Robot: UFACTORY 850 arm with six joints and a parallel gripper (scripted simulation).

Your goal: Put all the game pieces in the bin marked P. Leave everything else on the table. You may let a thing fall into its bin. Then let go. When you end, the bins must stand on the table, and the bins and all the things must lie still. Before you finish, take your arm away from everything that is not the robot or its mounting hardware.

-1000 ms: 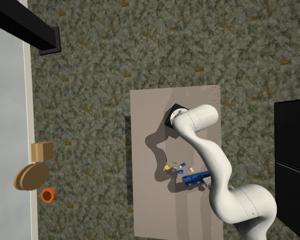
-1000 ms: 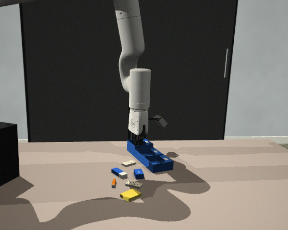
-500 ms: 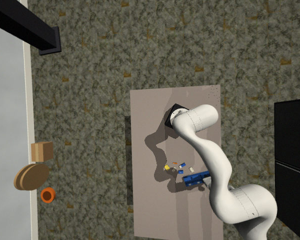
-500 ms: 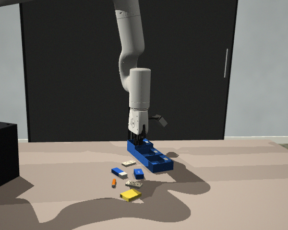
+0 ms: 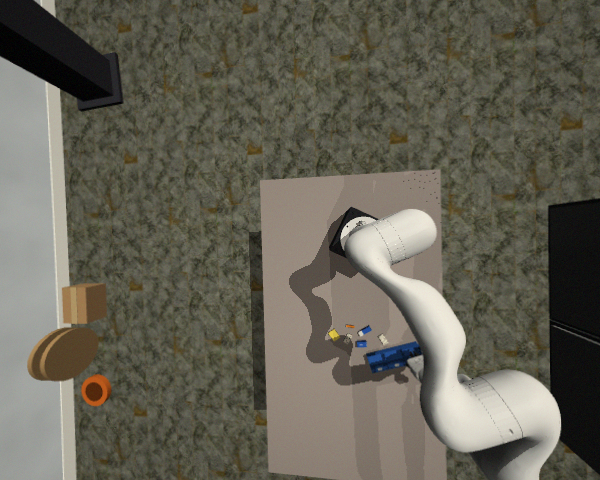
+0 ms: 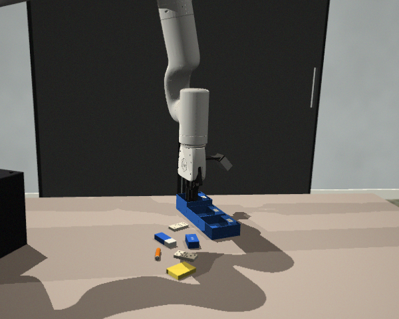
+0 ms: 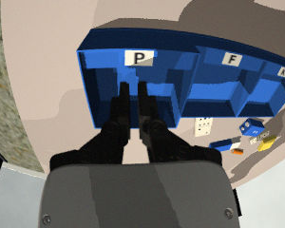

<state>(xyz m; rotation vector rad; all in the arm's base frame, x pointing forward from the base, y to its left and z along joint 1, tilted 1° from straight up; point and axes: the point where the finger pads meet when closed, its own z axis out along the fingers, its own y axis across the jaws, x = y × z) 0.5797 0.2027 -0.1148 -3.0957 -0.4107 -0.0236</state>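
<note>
While the black two-fingered gripper (image 7: 134, 98) hung nearly closed inside compartment P of the blue plastic bin (image 6: 193, 213), seemingly empty, two pale dominoes (image 6: 178, 225) lay beside that bin, so lifting straight out seemed wise.

A mottled green-brown carpet (image 5: 197, 155) fills most of the top view. At left, by the pale wall, sit a cardboard box (image 5: 83, 302), wooden discs (image 5: 62, 353) and an orange pot (image 5: 95, 390). A dark cabinet (image 6: 255, 103) backs the beige table (image 6: 330, 257).
</note>
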